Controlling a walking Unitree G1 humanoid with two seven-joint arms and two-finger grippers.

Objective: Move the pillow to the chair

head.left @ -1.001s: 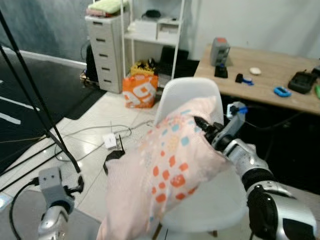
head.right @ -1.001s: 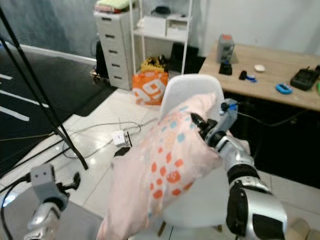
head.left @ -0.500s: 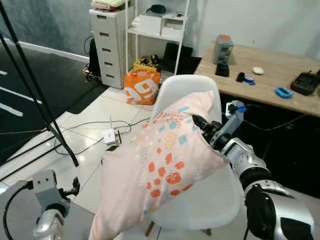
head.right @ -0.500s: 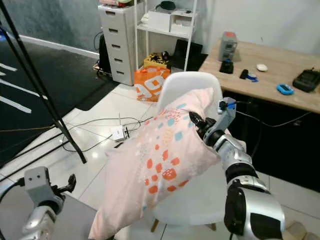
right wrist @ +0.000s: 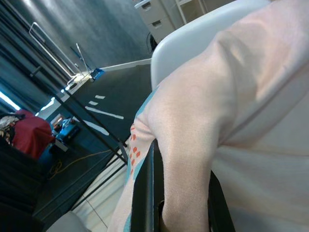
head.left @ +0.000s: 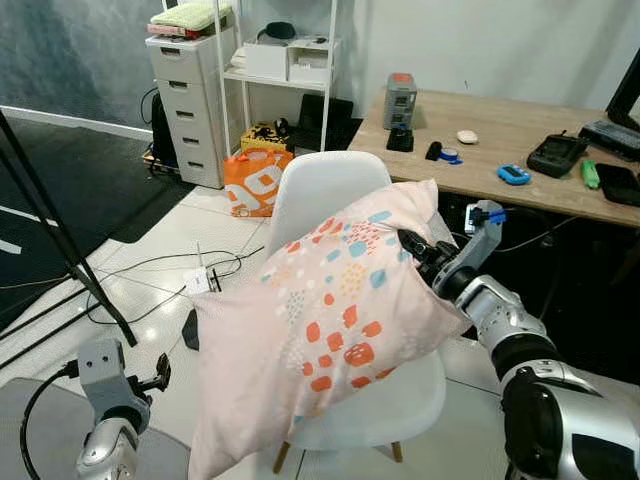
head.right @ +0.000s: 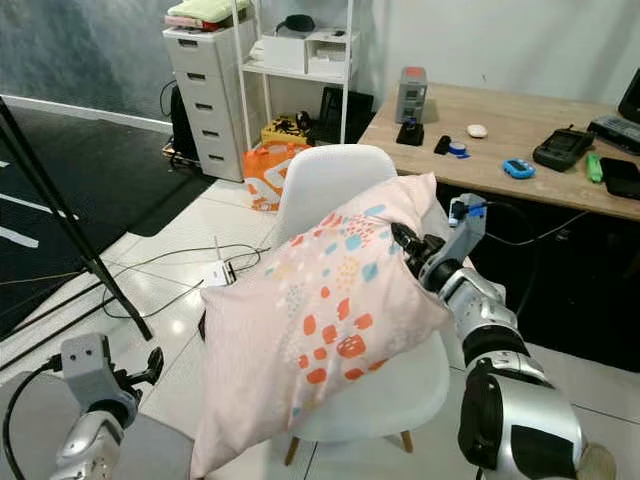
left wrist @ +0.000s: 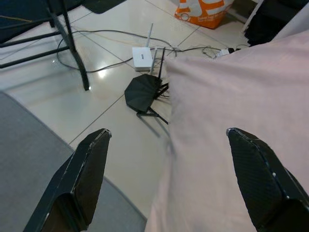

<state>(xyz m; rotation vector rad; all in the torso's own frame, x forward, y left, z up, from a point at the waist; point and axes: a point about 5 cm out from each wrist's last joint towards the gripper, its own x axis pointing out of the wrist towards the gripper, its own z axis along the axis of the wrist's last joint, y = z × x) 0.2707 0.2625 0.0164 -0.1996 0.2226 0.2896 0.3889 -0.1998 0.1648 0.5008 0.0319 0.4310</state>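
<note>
While the right gripper (head.left: pixel 412 249) is pinching the upper corner of the pillow (head.left: pixel 325 320), its black fingers (right wrist: pixel 145 193) are closing tight on a fold of the pink fabric, clear in the right wrist view. Fingertips are getting buried in the cloth in the head views, so exact contact point is hard to make out there.

Pillow is hanging in the air, draping diagonally across the white chair (head.left: pixel 318 190). Its upper corner is sitting up near the backrest top; its lower end is drooping past the seat's front edge toward the floor. Whether its underside is resting on the seat I can't tell: the pillow is hiding most of the seat and part of the backrest. Seat edge (head.right: pixel 385 395) and two wooden legs are peeking out below.

Left gripper (left wrist: pixel 166 179) is hanging low, off the chair's left side, fingers spread wide and gripping nothing. Pillow's lower part is filling the right half of the space between them in the left wrist view, but touching or not is unclear. Left arm (head.left: pixel 108 410) is getting cut off at the frame bottom.

Behind: a wooden desk (head.left: pixel 480 170) with small gadgets, a white drawer unit (head.left: pixel 187 95), an orange bag (head.left: pixel 250 183), and a router (left wrist: pixel 145 92) with cables on the tiles.
</note>
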